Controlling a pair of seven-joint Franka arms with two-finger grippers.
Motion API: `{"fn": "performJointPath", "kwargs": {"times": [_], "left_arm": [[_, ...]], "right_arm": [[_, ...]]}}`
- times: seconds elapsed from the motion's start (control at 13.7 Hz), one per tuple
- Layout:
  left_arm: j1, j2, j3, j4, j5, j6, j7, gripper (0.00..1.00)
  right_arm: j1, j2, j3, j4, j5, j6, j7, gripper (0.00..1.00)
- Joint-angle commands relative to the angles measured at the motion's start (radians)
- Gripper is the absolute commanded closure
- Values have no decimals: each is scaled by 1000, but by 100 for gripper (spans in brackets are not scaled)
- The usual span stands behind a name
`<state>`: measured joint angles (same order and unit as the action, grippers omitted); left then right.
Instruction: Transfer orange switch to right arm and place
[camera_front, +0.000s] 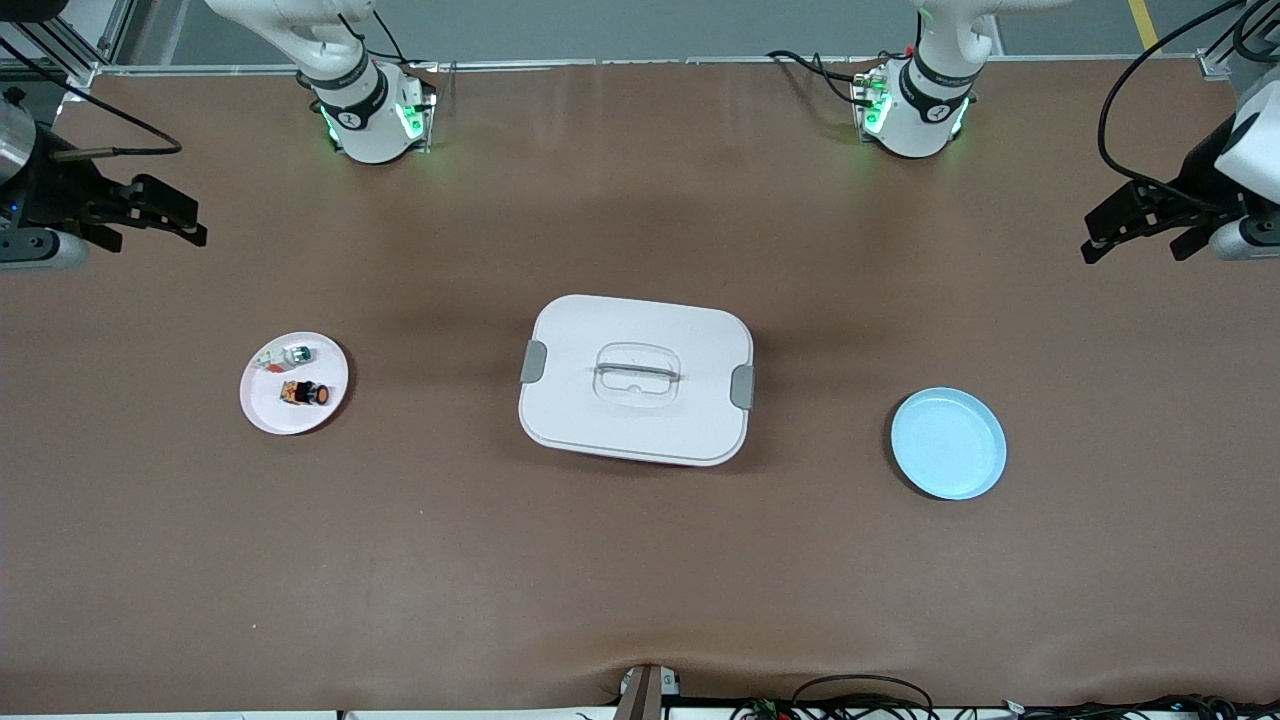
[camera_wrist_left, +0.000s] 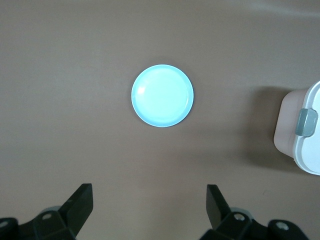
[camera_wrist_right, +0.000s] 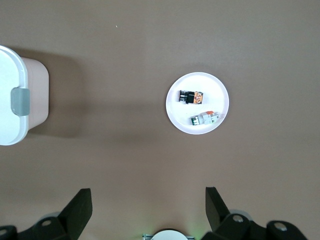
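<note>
While the orange switch (camera_front: 306, 393) lies untouched on the white plate (camera_front: 262, 408) at nine o'clock, left gripper (camera_front: 1150, 228) and right gripper (camera_front: 145, 215) hover spread, everything remaining.

Brown table (camera_front: 640, 560), filling the frame. Being carried directly on it: white plate (camera_front: 262, 405) at centre-left of the front view; white lidded box (camera_front: 700, 420) at frame centre; light blue plate (camera_front: 948, 443) at centre-right. All three are being kept well apart.
</note>
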<state>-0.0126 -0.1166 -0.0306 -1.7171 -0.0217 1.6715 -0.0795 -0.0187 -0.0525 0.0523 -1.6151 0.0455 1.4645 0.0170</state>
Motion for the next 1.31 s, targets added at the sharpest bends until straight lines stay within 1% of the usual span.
{"fn": "performJointPath", "kwargs": {"times": [0.0,0.36,0.95,1.24], "left_arm": [[2,9,1,25,-3,-26,3,0],[2,9,1,25,-3,-26,0,0],[2,11,1,25,-3,-26,0,0],[2,11,1,27,-3,-26,-2,0]], "right_arm": [[26,-24,-25,-17,-3,5,38,0],[17,-26,-66,-17,5,7,38,0],[17,-46,-65,-22,-1,26,29,0],[23,-49,-60,-25,-42,40,24,0]]}}
